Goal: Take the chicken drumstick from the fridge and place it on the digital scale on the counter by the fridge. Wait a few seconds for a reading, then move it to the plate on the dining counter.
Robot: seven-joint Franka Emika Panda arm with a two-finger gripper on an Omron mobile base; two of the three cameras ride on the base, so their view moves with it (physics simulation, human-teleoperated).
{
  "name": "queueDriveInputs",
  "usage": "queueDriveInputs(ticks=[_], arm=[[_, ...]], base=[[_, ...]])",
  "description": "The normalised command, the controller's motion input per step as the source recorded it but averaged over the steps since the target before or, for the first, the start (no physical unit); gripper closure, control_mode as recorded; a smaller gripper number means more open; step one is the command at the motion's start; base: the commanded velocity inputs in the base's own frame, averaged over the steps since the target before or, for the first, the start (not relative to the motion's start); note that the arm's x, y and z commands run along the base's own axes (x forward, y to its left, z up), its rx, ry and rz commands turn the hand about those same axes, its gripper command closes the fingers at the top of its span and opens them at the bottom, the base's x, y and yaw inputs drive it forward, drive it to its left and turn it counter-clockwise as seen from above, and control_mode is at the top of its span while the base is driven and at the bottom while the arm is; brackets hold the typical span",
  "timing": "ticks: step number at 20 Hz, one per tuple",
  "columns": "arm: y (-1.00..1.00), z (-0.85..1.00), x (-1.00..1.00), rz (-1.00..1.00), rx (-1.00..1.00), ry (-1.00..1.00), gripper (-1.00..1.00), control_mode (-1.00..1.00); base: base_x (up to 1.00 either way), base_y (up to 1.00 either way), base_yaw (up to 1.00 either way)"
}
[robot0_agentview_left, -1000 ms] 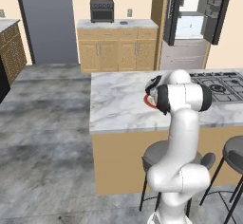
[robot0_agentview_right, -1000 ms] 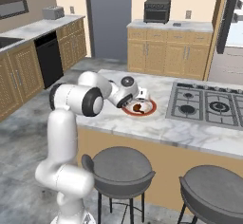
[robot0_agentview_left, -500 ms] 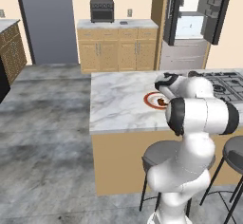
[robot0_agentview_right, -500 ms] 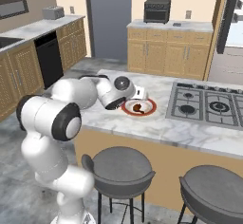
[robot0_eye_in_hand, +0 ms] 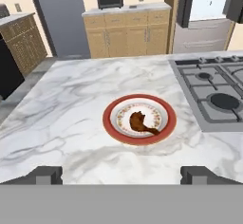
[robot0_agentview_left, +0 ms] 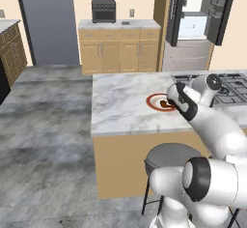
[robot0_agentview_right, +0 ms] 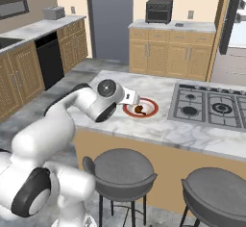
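Observation:
The chicken drumstick (robot0_eye_in_hand: 138, 122), a glossy reddish-brown lump, lies on the white plate with the red-brown rim (robot0_eye_in_hand: 163, 132) on the dining counter (robot0_eye_in_hand: 76, 109). The same drumstick (robot0_agentview_left: 166, 104) (robot0_agentview_right: 139, 109) rests free, with nothing touching it. My gripper (robot0_eye_in_hand: 122, 174) (robot0_agentview_left: 172, 96) (robot0_agentview_right: 131, 97) is open and empty, just short of the plate's near rim, its fingertips (robot0_eye_in_hand: 45, 174) wide apart. The fridge (robot0_agentview_left: 195, 24) (robot0_eye_in_hand: 204, 9) stands open at the back right. A small dark slab, the digital scale (robot0_agentview_left: 126, 23) (robot0_agentview_right: 181, 24), lies on the far counter.
The grey gas cooktop (robot0_eye_in_hand: 213, 92) (robot0_agentview_right: 211, 108) lies just right of the plate. A black toaster oven (robot0_agentview_left: 103, 10) stands on the far counter. Round grey stools (robot0_agentview_right: 122, 166) (robot0_agentview_right: 216, 192) stand in front of the island, and my arm's elbow (robot0_agentview_left: 212, 125) is folded back short of its edge.
My arm has folded down and swung sideways, and the hand has drawn back from above the plate to its near side. The drumstick has stayed on the plate.

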Motion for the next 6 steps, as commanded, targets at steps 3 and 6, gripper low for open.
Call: queueDriveInputs(ticks=[3, 6], arm=[[0.46, 1.0, -1.0, 0.0, 0.04, 0.0, -1.0, -1.0], [0.46, 1.0, -1.0, 0.0, 0.02, 0.0, -1.0, -1.0]], base=[[0.0, 0.0, 0.0], [0.0, 0.0, 0.0]])
